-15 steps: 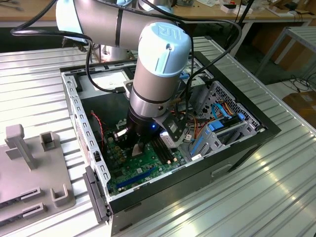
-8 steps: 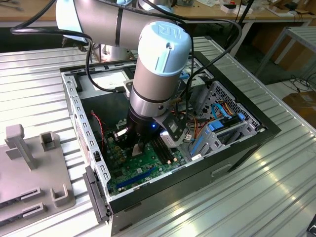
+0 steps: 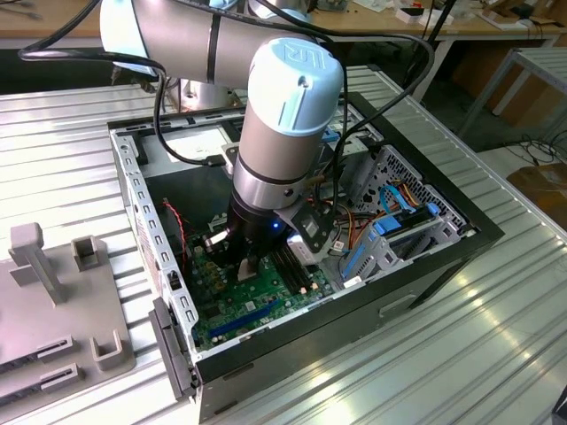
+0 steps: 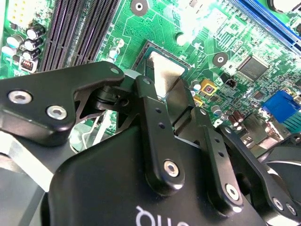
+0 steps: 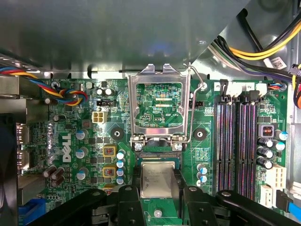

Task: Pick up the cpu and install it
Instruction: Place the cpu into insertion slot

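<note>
The pincer (image 5: 159, 189) has its two black fingers (image 5: 128, 200) pressed against opposite sides of the cpu (image 5: 159, 178), pinching it over the socket. In the first wrist view this is just beside the raised metal frame (image 5: 133, 108) and near the black memory slots (image 5: 237, 146). All of this sits on a green motherboard (image 5: 202, 155) with white lettering. The board lies inside an open computer case (image 3: 133, 190) with coloured cables (image 3: 399, 199). The case rests on a ribbed metal desk (image 3: 461, 336), and a grey plastic fixture (image 3: 53, 292) stands at the exterior view's left.

Bright light (glare on cpu (image 4: 164, 75))
</note>
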`<state>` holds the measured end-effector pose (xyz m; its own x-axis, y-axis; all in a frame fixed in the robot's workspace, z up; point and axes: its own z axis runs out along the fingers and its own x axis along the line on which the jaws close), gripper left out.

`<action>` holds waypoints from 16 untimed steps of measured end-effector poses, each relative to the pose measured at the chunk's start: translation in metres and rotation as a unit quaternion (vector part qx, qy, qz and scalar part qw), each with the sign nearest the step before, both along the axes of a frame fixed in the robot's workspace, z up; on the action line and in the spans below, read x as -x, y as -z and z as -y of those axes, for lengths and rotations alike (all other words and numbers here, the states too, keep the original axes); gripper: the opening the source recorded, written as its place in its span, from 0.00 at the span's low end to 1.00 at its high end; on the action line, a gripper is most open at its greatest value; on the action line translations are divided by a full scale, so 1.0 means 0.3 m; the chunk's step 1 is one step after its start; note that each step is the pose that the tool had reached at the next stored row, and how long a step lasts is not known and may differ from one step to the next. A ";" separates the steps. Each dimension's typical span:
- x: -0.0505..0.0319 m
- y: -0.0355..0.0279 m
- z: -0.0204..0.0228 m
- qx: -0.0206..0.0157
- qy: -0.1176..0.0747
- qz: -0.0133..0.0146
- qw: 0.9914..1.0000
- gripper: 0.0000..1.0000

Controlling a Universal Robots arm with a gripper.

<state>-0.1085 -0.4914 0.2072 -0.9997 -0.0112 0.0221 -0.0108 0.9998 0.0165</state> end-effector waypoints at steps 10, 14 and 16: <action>-0.001 0.002 -0.013 0.000 0.000 0.000 1.000 0.39; 0.001 0.002 -0.013 0.000 0.000 0.000 1.000 0.39; 0.002 0.002 -0.012 0.000 0.000 0.000 1.000 0.39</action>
